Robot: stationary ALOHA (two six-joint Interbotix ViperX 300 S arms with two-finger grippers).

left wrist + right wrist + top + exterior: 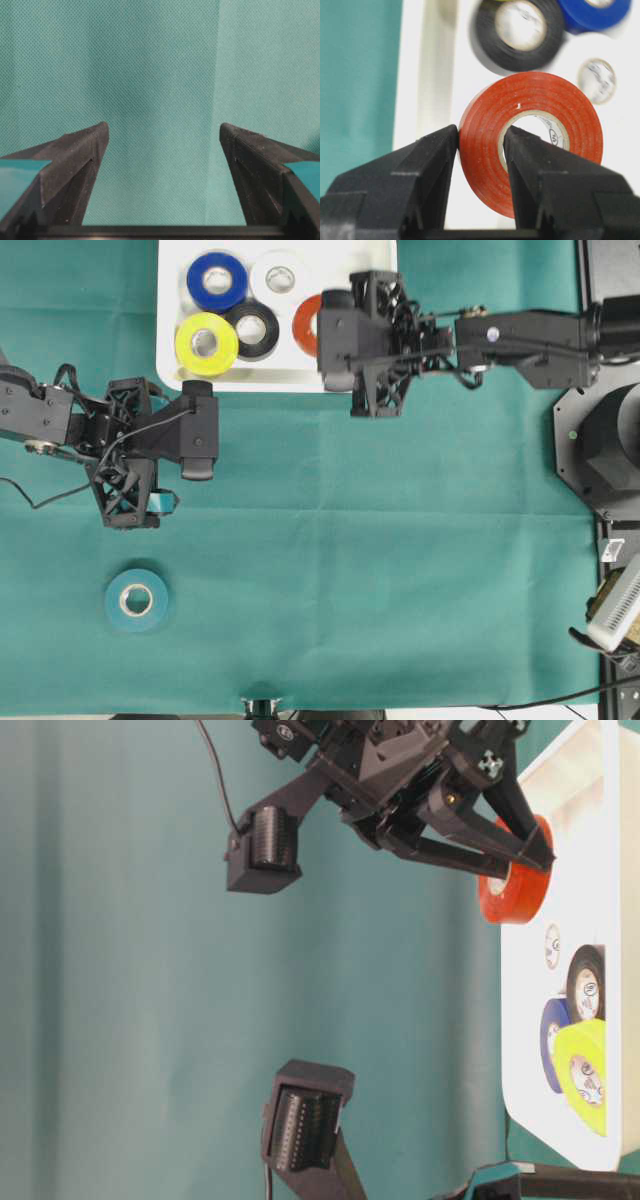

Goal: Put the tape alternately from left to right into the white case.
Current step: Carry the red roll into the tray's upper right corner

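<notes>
Nearest the lens in the right wrist view, the right gripper is pinching the red-orange roll, one finger pressing its outer face and the other sitting inside the pale core, so the jaws are nearly closed on the roll's wall. The roll is hanging face up at a tilt above the white case, over the case's near right part, just inside its rim.

Beyond it, deeper in the case, the black roll is lying flat close to the red-orange roll, with the white roll behind it and the blue roll beside that. The yellow roll is sitting at the case's left front corner, touching or overlapping the black roll. These four are crowding the case's left and middle, leaving bare floor only along its right side, under and around the held roll.

Outside the case, the left gripper is hovering over the green cloth just in front of the case's left front corner, its jaws standing wide apart and holding nothing. The teal roll is lying flat on the cloth well in front of the case, past the left gripper, near the table's left front area. Around it the cloth is lying open on every side, and a broad stretch is running free between the case's front rim and the table's front edge.
</notes>
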